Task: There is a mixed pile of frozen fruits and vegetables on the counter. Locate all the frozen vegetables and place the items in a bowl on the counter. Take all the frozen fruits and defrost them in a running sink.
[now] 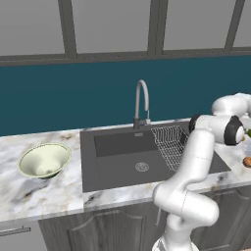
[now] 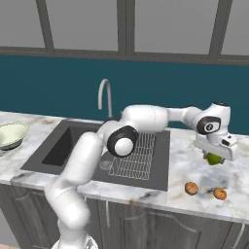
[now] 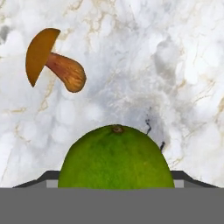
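Now claw over green fruit, jaws wide, grip unclear – can't tell if held; risk: round fruit rolls off desk; mushroom near, may get knocked.

marble counter, bowl, mushroom

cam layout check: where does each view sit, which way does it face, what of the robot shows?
Left base view: behind-left, facing the sink and bowl; arm rises lower right.
Right base view: behind-right, over the counter; whole arm and claw above the green fruit.
Hand view: on the hand, looking down at the fruit and mushroom piece.
Shared: both base views show sink, faucet and bowl.
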